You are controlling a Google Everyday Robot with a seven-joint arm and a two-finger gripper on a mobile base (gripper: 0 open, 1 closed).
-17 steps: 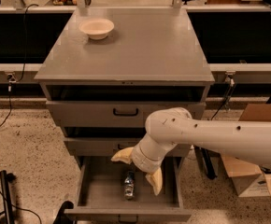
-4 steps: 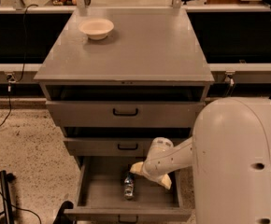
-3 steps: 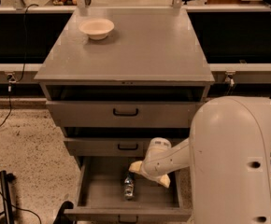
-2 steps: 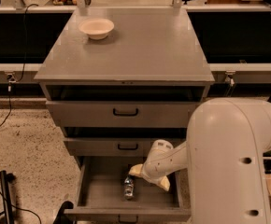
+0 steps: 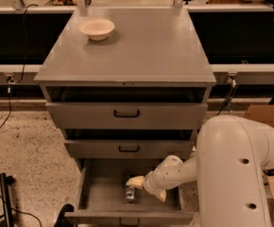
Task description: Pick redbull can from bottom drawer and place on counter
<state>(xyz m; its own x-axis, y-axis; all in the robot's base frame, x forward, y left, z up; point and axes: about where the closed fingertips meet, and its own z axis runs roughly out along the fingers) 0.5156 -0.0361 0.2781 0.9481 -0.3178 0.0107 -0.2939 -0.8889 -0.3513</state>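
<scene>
The bottom drawer (image 5: 99, 193) is pulled open under two shallower closed drawers. The redbull can (image 5: 130, 192) lies on the drawer floor near its middle, its shiny end toward the front. My gripper (image 5: 148, 189) reaches down into the drawer from the right, just right of the can, with one cream finger (image 5: 134, 181) above the can and the other (image 5: 160, 196) to the right. The fingers are spread apart and hold nothing. The counter (image 5: 137, 41) is the grey cabinet top above.
A cream bowl (image 5: 97, 29) sits at the counter's back left. My white arm (image 5: 236, 169) fills the lower right. A cardboard box (image 5: 264, 115) stands at the right. A black stand (image 5: 5, 197) and cables lie on the floor at the left.
The gripper has moved slightly left toward the can inside the drawer. The can has not moved.
</scene>
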